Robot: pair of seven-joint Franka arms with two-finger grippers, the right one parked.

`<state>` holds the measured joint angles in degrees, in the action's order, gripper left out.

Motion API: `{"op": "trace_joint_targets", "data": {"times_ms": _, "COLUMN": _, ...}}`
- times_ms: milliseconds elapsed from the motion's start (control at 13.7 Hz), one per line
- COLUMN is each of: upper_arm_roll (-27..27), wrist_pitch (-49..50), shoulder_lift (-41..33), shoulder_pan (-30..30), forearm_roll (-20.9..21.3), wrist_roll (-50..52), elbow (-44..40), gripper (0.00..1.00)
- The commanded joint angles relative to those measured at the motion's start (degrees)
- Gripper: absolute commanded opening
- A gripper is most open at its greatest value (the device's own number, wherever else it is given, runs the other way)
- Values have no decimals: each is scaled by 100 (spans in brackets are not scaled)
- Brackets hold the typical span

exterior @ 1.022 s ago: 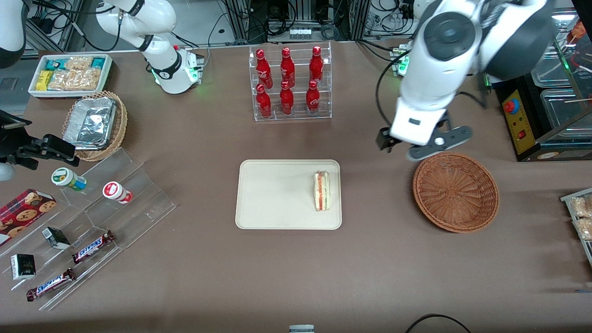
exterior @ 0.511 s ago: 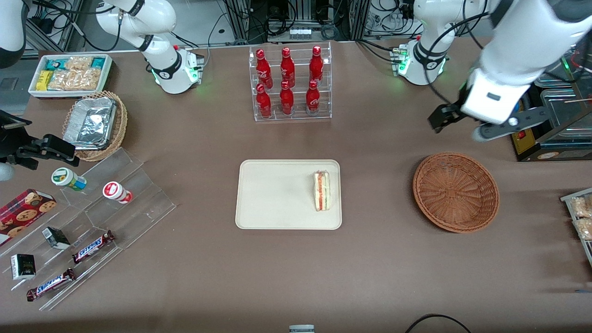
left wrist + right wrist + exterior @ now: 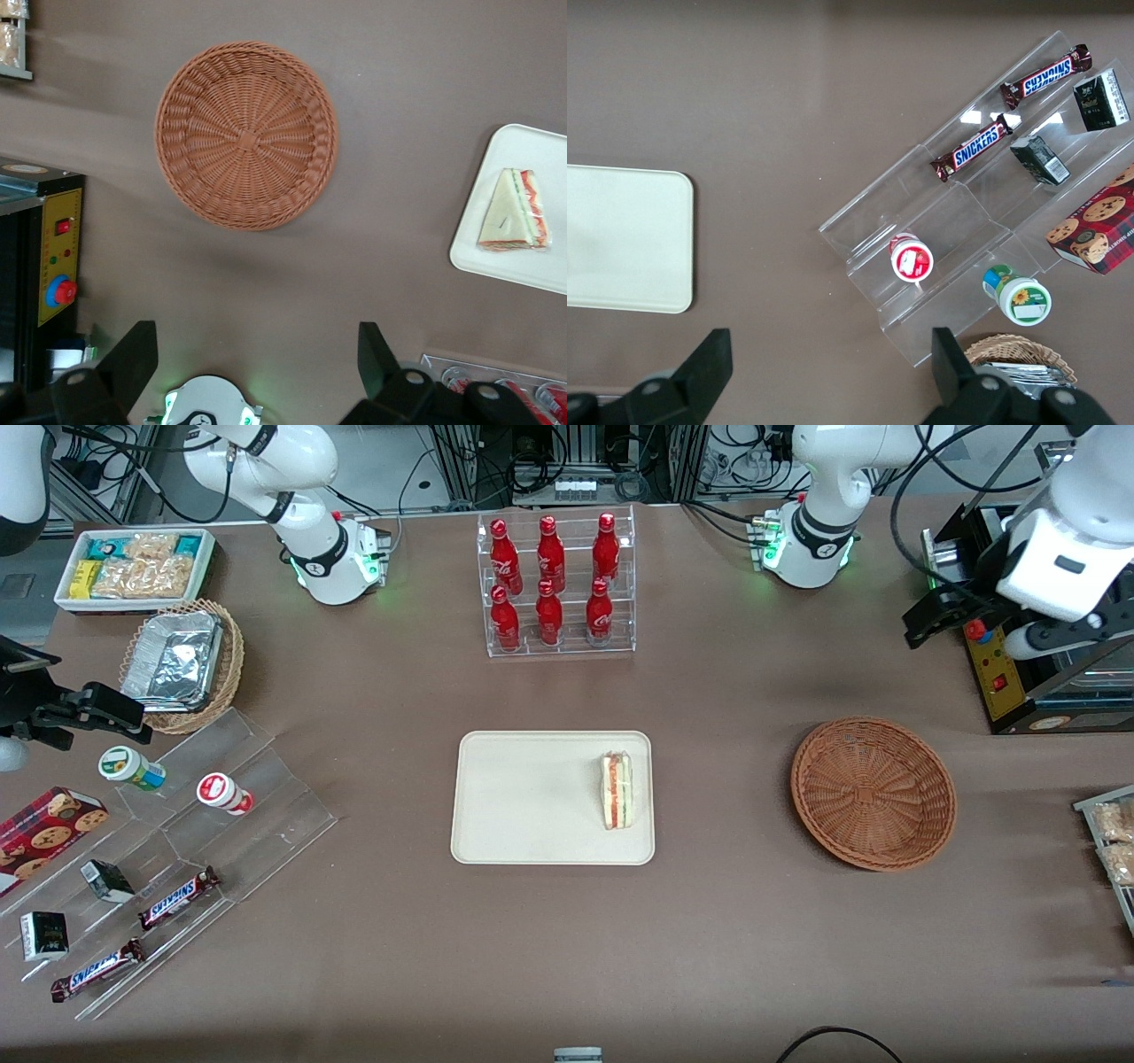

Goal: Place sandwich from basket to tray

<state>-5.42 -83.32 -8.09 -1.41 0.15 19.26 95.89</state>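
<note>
Seen on the tray (image 3: pixel 532 797) near the tabletop's middle: sandwich (image 3: pixel 617 790), wrapped, soft, light, easily crushed, best pinched across its flat bread faces. Basket (image 3: pixel 873 793) empty. Farther off, tool (image 3: pixel 257 363) raised near the tabletop's edge, fingers spread, holding nothing.

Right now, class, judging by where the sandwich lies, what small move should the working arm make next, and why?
Probably none beyond settling at rest. The sandwich lies on the tray, the basket holds nothing, and the open, empty gripper hangs high above the table near the working arm's end.
</note>
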Motion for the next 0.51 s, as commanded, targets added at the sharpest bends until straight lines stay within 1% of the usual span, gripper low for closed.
{"op": "trace_joint_targets", "data": {"times_ms": 0, "upper_arm_roll": 163, "wrist_pitch": 35, "shoulder_lift": -167, "shoulder_pan": -8, "forearm_roll": -216, "wrist_roll": -195, "elbow": 150, "gripper": 100}}
{"op": "trace_joint_targets", "data": {"times_ms": 438, "upper_arm_roll": 321, "wrist_pitch": 97, "shoulder_lift": -167, "shoulder_pan": -26, "forearm_roll": -165, "wrist_roll": -265, "elbow": 114, "gripper": 100}}
